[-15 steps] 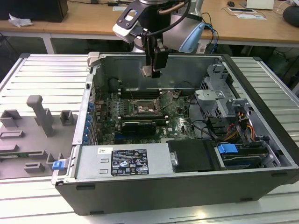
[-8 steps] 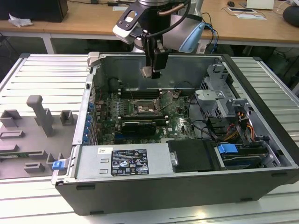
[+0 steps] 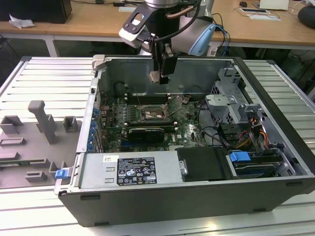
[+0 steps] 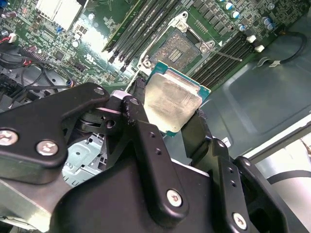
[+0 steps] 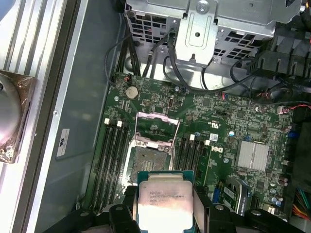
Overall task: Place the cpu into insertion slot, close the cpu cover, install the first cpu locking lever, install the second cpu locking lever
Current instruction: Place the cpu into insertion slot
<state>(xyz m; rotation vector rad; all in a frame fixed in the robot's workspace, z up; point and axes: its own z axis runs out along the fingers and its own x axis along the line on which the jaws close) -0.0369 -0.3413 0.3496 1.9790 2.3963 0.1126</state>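
Note:
My gripper (image 3: 158, 74) hangs above the open computer case, shut on the cpu (image 3: 154, 77). In both wrist views the cpu (image 4: 172, 102) (image 5: 165, 198) is a flat square chip with a dull silvery top and a green rim, clamped between the black fingers (image 4: 137, 99). Below it on the green motherboard lies the insertion slot (image 5: 149, 162) (image 4: 179, 48) (image 3: 156, 114), uncovered. The cpu cover (image 5: 154, 127), a thin silver frame, is swung open beside the slot. A thin wire locking lever (image 4: 228, 54) sticks out next to the slot.
Memory slots (image 5: 109, 160) flank the socket on both sides. A metal drive cage (image 3: 229, 101) with cables and a power supply (image 3: 130, 169) fill the case's right and front. A long black card (image 3: 147, 132) lies in front of the socket. A grey fixture (image 3: 42, 120) stands outside, on the exterior view's left.

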